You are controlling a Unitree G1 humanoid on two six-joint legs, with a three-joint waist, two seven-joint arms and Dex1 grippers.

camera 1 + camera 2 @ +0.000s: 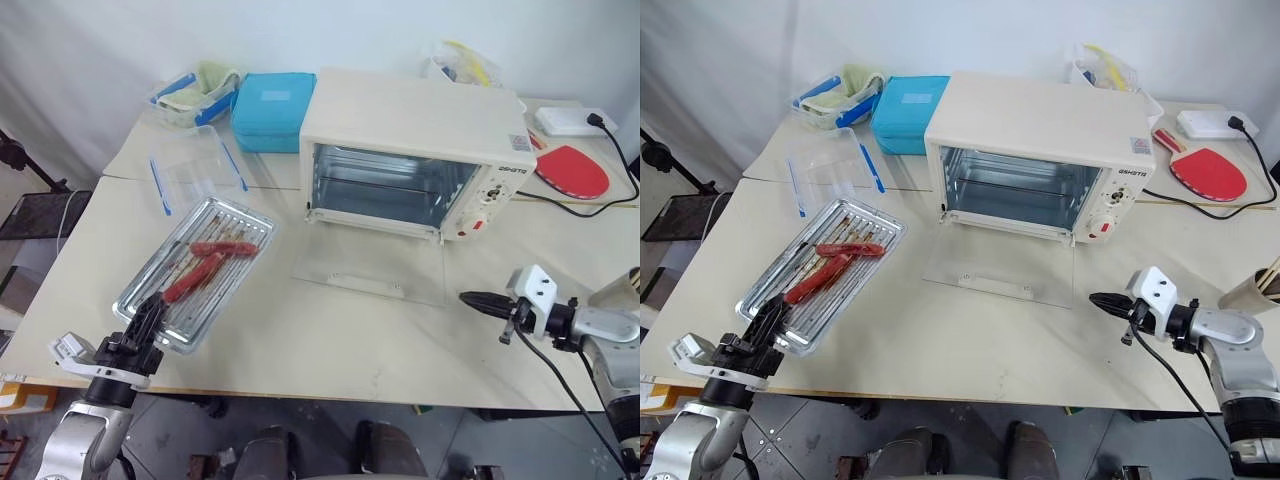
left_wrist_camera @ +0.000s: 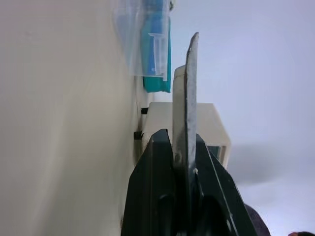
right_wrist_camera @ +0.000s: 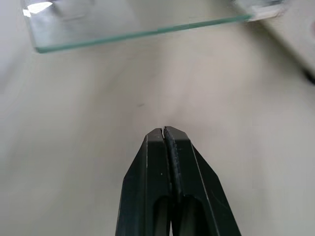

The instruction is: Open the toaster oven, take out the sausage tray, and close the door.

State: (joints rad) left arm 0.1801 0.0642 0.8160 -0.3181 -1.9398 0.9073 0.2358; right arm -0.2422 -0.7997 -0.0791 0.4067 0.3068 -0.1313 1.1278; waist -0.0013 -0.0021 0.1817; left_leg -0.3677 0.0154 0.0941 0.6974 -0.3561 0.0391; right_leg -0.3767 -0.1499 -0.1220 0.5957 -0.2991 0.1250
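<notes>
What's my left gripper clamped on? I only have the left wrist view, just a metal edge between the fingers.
Observer: The left gripper is shut on the near edge of the sausage tray, which is held above the table.
Operator: Is the oven open?
Observer: Yes, the door lies flat in front of the toaster oven.
Operator: And the other arm?
Observer: The right gripper is shut on nothing, right of the door.
</notes>
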